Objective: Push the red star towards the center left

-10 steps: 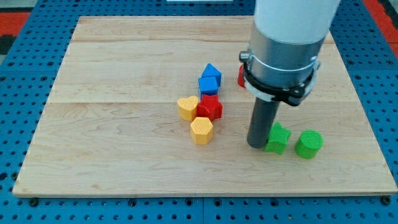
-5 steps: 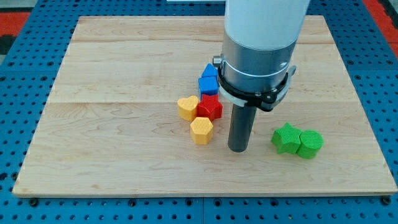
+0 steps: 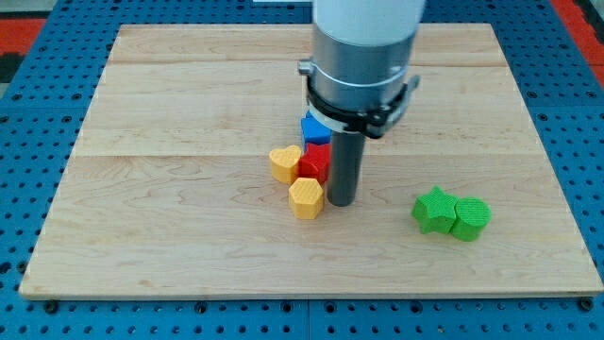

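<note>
The red star (image 3: 315,162) lies near the board's middle, partly hidden by the rod. My tip (image 3: 342,202) rests on the board just right of the red star, touching or nearly touching it, and right of the yellow hexagon (image 3: 306,197). A yellow heart (image 3: 284,162) sits against the star's left side. A blue block (image 3: 314,128) lies just above the star, mostly in view beside the arm.
A green star (image 3: 433,210) and a green cylinder (image 3: 470,218) sit touching each other at the view's lower right. The wooden board (image 3: 170,113) lies on a blue pegboard. The arm's wide body hides the board's upper middle.
My tip has slid left from beside the green star to the red star's right side. The green star was nudged against the green cylinder earlier. The arm now hides the other red block.
</note>
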Robot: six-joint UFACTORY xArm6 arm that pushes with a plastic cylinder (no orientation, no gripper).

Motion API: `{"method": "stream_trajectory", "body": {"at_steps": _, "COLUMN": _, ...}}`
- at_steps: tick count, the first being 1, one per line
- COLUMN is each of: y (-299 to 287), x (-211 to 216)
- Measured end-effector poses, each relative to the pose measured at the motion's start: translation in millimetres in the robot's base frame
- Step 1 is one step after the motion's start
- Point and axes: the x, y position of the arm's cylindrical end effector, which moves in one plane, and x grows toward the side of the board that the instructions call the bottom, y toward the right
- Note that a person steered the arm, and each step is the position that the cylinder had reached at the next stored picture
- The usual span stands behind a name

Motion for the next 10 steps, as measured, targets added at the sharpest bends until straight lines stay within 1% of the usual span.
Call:
{"method": "stream_trajectory", "body": {"at_steps": 1, "y": -23, "x": -12}}
{"method": "stream_trajectory", "body": {"at_steps": 3, "y": -48, "x": -31}}
{"method": "stream_trajectory", "body": {"at_steps": 5, "y": -52, "x": -42}}
{"method": "stream_trajectory", "body": {"at_steps": 6, "y": -56, "x": -69}}
{"method": "stream_trajectory", "body": {"at_steps": 7, "y": -56, "x": -103}}
{"method": "stream_trajectory", "body": {"at_steps": 8, "y": -19, "x": -106}}
{"method": "stream_trajectory", "body": {"at_steps": 10, "y": 2, "x": -158}}
